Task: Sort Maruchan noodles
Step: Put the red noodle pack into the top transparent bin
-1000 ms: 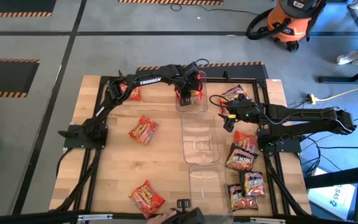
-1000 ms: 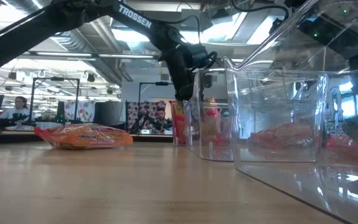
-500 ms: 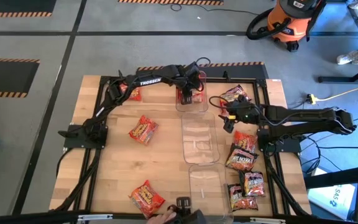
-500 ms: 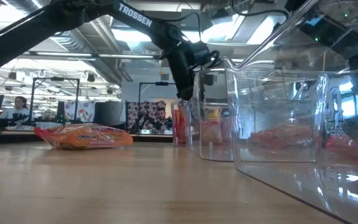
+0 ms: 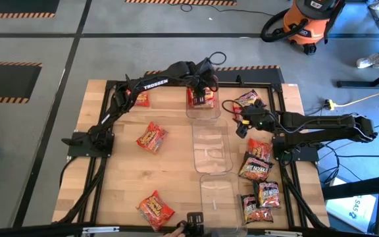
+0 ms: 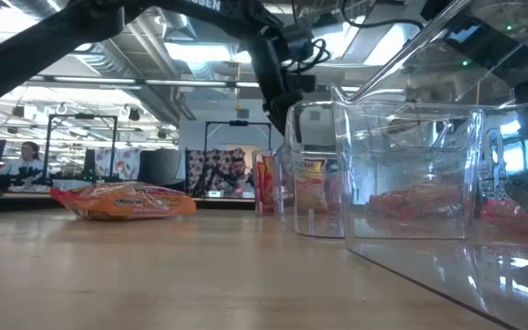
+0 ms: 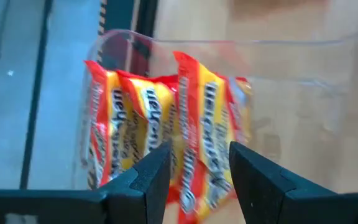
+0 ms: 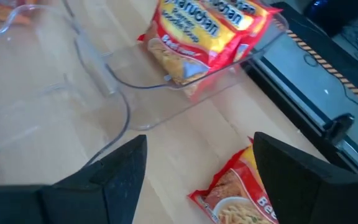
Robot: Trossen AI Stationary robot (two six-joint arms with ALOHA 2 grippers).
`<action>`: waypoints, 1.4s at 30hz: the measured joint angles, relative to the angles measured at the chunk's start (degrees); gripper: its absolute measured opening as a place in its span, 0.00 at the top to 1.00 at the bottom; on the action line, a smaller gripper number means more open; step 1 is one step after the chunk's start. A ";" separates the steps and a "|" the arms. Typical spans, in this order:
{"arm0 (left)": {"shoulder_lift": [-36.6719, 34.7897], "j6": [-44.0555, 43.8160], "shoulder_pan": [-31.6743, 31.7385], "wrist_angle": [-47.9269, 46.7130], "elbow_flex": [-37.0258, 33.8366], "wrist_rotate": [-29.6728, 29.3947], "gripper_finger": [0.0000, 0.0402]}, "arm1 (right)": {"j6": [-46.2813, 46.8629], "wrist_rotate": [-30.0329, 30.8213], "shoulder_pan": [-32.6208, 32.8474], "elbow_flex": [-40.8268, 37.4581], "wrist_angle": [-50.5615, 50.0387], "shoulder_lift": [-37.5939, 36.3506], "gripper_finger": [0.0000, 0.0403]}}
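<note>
Red-yellow Maruchan noodle packets (image 7: 166,118) stand on edge in the far clear bin (image 5: 202,108), leaning against its far wall. My left gripper (image 7: 199,165) hangs open above them (image 5: 202,92), touching nothing. My right gripper (image 5: 241,127) waits open right of the bins, over a red-yellow packet on the table. More red-yellow packets lie flat on the left (image 5: 152,137) (image 5: 155,209) (image 5: 139,99). Dark and orange-red packets lie on the right (image 5: 255,170) (image 5: 247,99).
Three clear bins stand in a row from far to near down the table's middle; the middle bin (image 5: 210,148) and the near bin (image 5: 217,197) hold nothing. A packet (image 8: 241,193) lies just below my right gripper. The black frame (image 5: 278,85) borders the table.
My left gripper has gone up out of the far bin and tipped a little. The packets stay standing on edge in the bin.
</note>
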 joint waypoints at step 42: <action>-50.64 -16.04 -11.55 50.18 -80.48 5.90 0.61 | 8.76 -30.77 -46.10 1.99 -10.62 15.41 0.33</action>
